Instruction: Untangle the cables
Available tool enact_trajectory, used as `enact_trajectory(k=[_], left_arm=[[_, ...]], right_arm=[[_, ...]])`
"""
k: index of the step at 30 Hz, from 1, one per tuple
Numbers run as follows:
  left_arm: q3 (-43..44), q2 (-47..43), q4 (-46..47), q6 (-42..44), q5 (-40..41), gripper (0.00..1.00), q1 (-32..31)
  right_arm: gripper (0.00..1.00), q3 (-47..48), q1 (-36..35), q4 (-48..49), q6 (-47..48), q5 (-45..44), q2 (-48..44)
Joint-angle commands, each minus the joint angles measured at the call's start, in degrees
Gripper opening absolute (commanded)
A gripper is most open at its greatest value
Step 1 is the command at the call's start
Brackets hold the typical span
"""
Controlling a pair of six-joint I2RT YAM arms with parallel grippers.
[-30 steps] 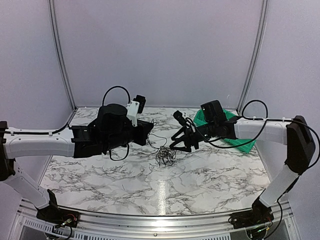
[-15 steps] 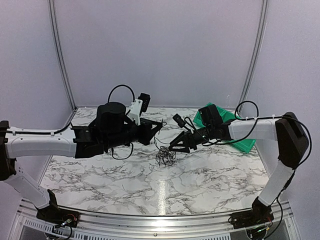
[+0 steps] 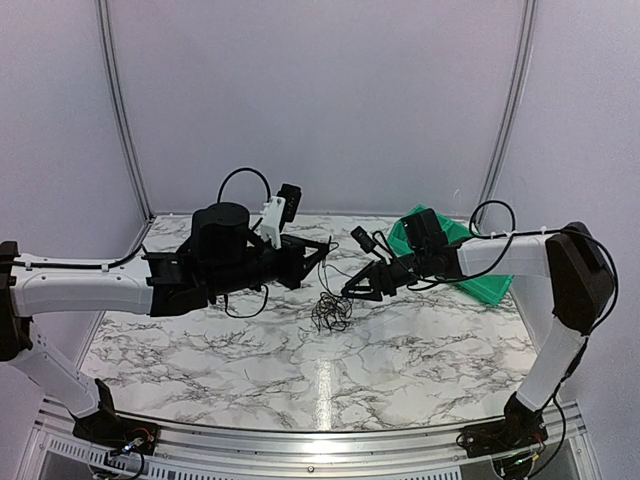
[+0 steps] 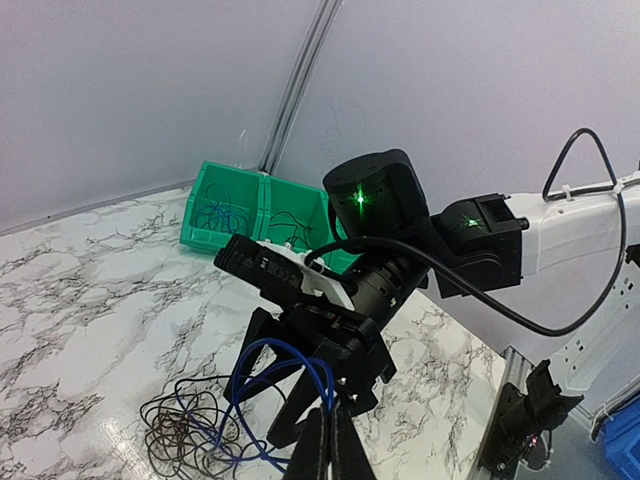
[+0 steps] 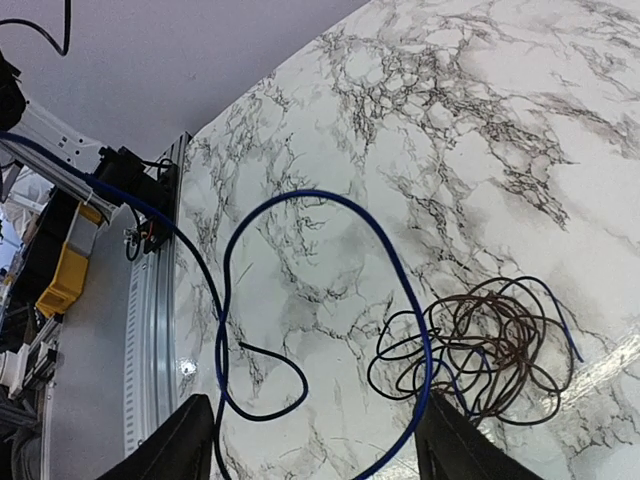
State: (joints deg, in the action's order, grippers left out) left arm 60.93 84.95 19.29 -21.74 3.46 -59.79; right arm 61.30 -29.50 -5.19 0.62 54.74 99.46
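The cables lie as a small wad of thin dark loops on the marble table, between the two grippers. My left gripper hangs above and left of the wad. In the left wrist view it is shut on the blue cable, which rises in loops from the dark wad. My right gripper is low, just right of the wad. In the right wrist view it is open, the blue cable loops between its fingers, and the wad lies to the right.
A green bin stands at the back right of the table, behind the right arm; in the left wrist view it holds a few thin cables. White walls close the back and sides.
My left gripper has moved right and up, drawing the blue cable out of the wad. My right arm has stretched lower toward the wad, with its gripper staying beside it.
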Motion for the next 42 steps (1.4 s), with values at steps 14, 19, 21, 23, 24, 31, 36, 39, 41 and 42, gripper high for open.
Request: enact_trajectory(k=[14, 19, 21, 23, 24, 31, 36, 39, 41, 42], left_arm=[[-2.65, 1.03, 2.8, -0.46, 0.29, 0.0, -0.14], [-4.62, 1.25, 3.29, -0.29, 3.12, 0.0, -0.06], [-5.44, 1.48, 3.38, -0.24, 4.64, 0.0, 0.0], [-6.25, 1.83, 3.39, 0.15, 6.49, 0.0, 0.09], [-6.71, 2.04, 3.39, 0.25, 7.96, 0.0, 0.23], [-12.71, 2.3, 3.32, -6.62, 19.48, 0.04, 4.93], [-16.78, 2.52, 3.39, -11.45, 22.72, 0.2, 9.58], [-17.86, 2.49, 3.39, -11.55, 23.08, 0.2, 11.26], [-17.77, 2.04, 3.43, -10.5, 22.17, 0.2, 11.42], [-17.51, 1.69, 3.43, -9.56, 20.7, 0.2, 11.39]], right_arm=[[0.08, -4.66, 5.54, 15.71, -7.5, 11.99, -5.74], [0.0, -6.76, 8.05, 21.09, -10.41, 15.52, -8.23], [0.0, -7.04, 8.46, 21.59, -10.28, 16.54, -9.41], [0.0, -7.28, 8.57, 21.83, -9.81, 17.62, -10.74], [0.0, -7.39, 8.58, 22.04, -9.7, 18.24, -11.66], [0.0, -8.31, 8.62, 21.49, -7.36, 21.48, -16.47], [0.0, -8.74, 8.68, 21.53, -6.95, 24.05, -18.04], [0.0, -8.91, 8.62, 21.26, -6.55, 24.29, -18.31], [0.0, -8.75, 8.65, 20.01, -5.69, 23.45, -18.26], [0.0, -8.57, 8.61, 19.44, -5.19, 23.26, -18.18]])
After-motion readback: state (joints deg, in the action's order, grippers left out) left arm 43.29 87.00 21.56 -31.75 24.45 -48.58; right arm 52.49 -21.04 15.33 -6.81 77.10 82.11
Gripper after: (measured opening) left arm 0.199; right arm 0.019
